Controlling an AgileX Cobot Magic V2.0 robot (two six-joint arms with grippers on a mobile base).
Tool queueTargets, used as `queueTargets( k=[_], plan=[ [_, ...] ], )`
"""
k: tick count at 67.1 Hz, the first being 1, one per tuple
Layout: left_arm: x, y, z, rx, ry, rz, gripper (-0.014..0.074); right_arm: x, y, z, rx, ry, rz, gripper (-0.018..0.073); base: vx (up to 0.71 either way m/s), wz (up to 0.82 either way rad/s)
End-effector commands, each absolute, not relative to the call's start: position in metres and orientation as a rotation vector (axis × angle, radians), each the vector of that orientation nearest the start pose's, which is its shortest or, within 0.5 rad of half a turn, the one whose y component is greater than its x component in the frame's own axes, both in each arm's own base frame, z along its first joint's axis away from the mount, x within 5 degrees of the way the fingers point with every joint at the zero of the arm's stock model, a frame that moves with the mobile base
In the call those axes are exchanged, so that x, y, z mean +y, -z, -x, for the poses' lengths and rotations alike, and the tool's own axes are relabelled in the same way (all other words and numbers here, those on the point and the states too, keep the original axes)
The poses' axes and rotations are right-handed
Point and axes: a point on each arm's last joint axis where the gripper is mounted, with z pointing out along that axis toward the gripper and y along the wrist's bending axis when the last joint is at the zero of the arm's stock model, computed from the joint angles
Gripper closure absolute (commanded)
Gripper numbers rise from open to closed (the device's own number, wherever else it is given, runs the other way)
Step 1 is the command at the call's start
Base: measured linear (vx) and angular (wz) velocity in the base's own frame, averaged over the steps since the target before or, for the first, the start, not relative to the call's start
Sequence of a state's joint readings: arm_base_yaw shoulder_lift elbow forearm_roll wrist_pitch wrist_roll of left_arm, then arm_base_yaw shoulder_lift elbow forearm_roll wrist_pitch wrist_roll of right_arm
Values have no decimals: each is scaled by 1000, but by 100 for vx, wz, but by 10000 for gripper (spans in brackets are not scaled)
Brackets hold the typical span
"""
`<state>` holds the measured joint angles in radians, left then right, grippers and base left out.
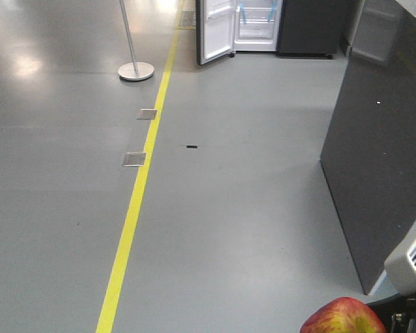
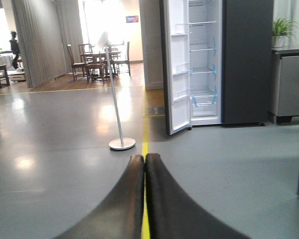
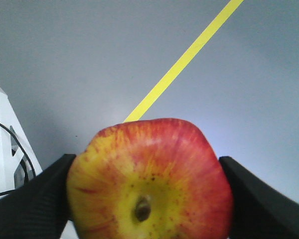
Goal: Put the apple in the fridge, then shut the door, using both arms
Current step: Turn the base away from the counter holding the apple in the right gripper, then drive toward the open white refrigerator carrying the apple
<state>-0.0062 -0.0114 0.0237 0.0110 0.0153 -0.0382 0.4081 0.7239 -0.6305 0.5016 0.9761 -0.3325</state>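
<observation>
The red and yellow apple (image 3: 149,184) fills the right wrist view, clamped between the two black fingers of my right gripper (image 3: 147,172), which is shut on it. The same apple (image 1: 343,317) peeks in at the bottom right of the front view. Far ahead stands the fridge (image 1: 258,28) with white shelves and blue tape, its door (image 1: 217,31) swung open to the left. In the left wrist view the fridge (image 2: 204,64) and its door (image 2: 177,69) show upright across the floor. My left gripper (image 2: 144,158) is shut, fingers pressed together with nothing between them.
A yellow floor line (image 1: 142,180) runs toward the fridge. A metal post on a round base (image 1: 135,69) stands left of the line. Two floor plates (image 1: 140,136) lie beside it. A tall dark grey panel (image 1: 374,159) walls the right side. Tables and chairs (image 2: 97,59) stand far behind.
</observation>
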Motion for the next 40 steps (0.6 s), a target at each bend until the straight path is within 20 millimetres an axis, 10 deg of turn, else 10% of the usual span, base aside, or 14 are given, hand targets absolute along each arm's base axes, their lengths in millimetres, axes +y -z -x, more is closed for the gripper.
queueTargets(
  k=[1,40],
  plan=[
    [0,-217,-54,1409,43,24,603,82,-305,-95,2328,-695,687,147,11,21],
    [0,-217,-54,1409,43,24,603,82,-305,-95,2328,-693,687,147,12,8]
  ],
)
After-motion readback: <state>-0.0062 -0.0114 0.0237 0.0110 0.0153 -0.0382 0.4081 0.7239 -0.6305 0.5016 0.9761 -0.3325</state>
